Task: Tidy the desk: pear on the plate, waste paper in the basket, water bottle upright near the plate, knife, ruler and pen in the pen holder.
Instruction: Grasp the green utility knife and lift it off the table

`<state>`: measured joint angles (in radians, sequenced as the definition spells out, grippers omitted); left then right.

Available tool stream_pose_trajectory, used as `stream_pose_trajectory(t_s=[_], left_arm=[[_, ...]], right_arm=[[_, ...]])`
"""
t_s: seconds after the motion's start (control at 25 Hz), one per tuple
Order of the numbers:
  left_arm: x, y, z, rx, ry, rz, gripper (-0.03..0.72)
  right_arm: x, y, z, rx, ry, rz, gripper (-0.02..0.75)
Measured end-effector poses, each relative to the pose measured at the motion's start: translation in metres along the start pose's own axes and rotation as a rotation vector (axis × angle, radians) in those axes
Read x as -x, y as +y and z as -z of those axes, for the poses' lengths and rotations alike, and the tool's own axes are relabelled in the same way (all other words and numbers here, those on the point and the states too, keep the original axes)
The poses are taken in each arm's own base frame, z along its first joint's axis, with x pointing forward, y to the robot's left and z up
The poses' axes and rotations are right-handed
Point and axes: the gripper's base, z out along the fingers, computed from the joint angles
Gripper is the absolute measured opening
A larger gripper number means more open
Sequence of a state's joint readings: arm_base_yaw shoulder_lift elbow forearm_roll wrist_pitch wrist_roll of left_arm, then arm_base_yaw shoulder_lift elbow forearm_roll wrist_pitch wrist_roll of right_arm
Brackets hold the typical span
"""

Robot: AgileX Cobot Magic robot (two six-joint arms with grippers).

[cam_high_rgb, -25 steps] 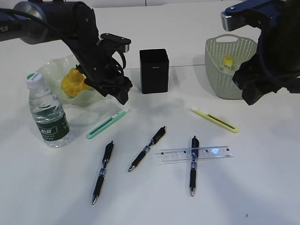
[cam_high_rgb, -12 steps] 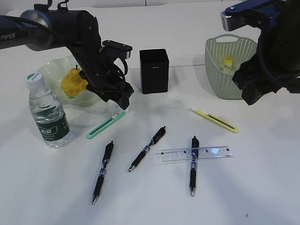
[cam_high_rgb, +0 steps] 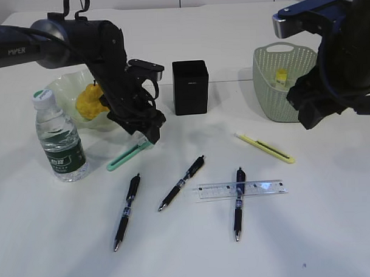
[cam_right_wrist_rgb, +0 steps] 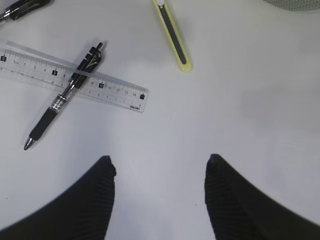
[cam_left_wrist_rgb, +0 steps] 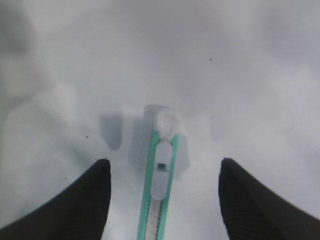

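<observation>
Pear [cam_high_rgb: 90, 100] lay on the plate [cam_high_rgb: 64, 85], bottle [cam_high_rgb: 58, 139] upright; we saw knives, pens, ruler [cam_high_rgb: 241, 189] unstowed. Left gripper [cam_high_rgb: 146, 132] gaped over the green knife [cam_left_wrist_rgb: 159, 195]; right gripper [cam_right_wrist_rgb: 159, 192] open, empty.

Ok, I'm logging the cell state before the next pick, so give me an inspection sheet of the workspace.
Surface: white desk, a few small dark specks.
Job's things: pear on the plate; water bottle upright beside it; pen holder upright; basket holds something yellow; green knife, yellow knife and three pens lie loose; ruler crosses one pen.
Clutter: nothing seen.
Grippers: left gripper open, straddling the green knife's end; right gripper open, empty, above the desk.
Cables: looped on the left arm.
Surroundings: pale wall behind.
</observation>
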<state>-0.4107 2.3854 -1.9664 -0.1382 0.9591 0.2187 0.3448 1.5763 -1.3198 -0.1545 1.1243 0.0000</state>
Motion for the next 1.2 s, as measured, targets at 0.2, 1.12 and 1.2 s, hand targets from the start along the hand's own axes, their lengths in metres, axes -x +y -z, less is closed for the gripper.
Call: stream_pose_trajectory(t_s=[0.2,1.12,1.2], left_arm=[[-0.004,-0.001,-0.007,-0.015,0.034,0.008,0.459],[-0.009,-0.002,-0.019,-0.038,0.079,0.019,0.414],[-0.009,-0.002,-0.019,-0.040,0.078,0.020,0.376]], right_arm=[[0.000,0.000,0.000,0.000,0.000,0.000,0.428],[0.000,0.000,0.000,0.000,-0.004,0.000,0.428],[0.000,0.000,0.000,0.000,-0.004,0.000,0.428]])
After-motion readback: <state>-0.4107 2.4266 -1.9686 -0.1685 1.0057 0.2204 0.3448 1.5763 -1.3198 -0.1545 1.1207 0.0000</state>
